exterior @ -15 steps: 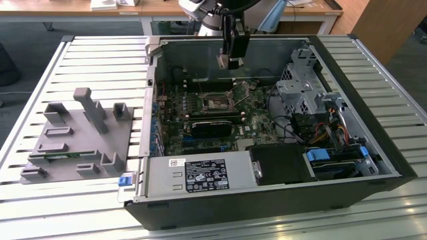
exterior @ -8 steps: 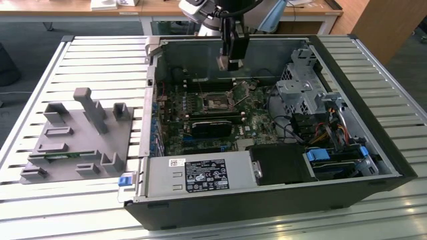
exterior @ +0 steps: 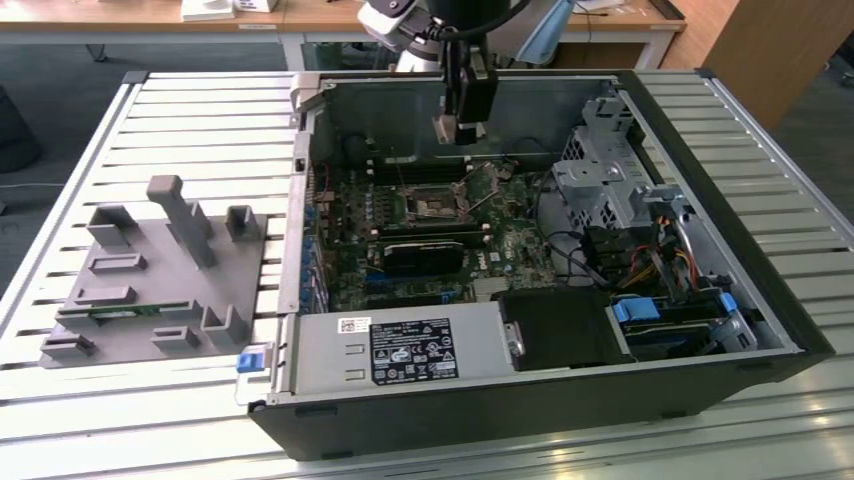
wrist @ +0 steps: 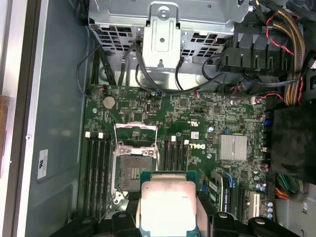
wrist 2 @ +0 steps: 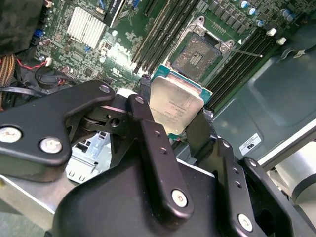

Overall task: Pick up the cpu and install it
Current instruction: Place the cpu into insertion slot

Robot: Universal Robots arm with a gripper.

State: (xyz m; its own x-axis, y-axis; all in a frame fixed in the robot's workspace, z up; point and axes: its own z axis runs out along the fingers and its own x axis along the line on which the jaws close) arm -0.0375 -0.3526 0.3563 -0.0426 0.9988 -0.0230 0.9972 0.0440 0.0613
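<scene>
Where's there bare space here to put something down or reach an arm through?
Bare slats of the table lie beyond the grey fixture, on the exterior view's left of the computer case. Inside, a bare metal panel borders the memory slots. Crowded: the cables and where the hand holds the cpu.

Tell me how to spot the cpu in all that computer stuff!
Look into the open computer case, above its green board. The black pincer hangs there, shut on the cpu. It is a small flat square with a shiny silver top and thin green edge, held in the air near the empty socket, not lying in it.
</scene>
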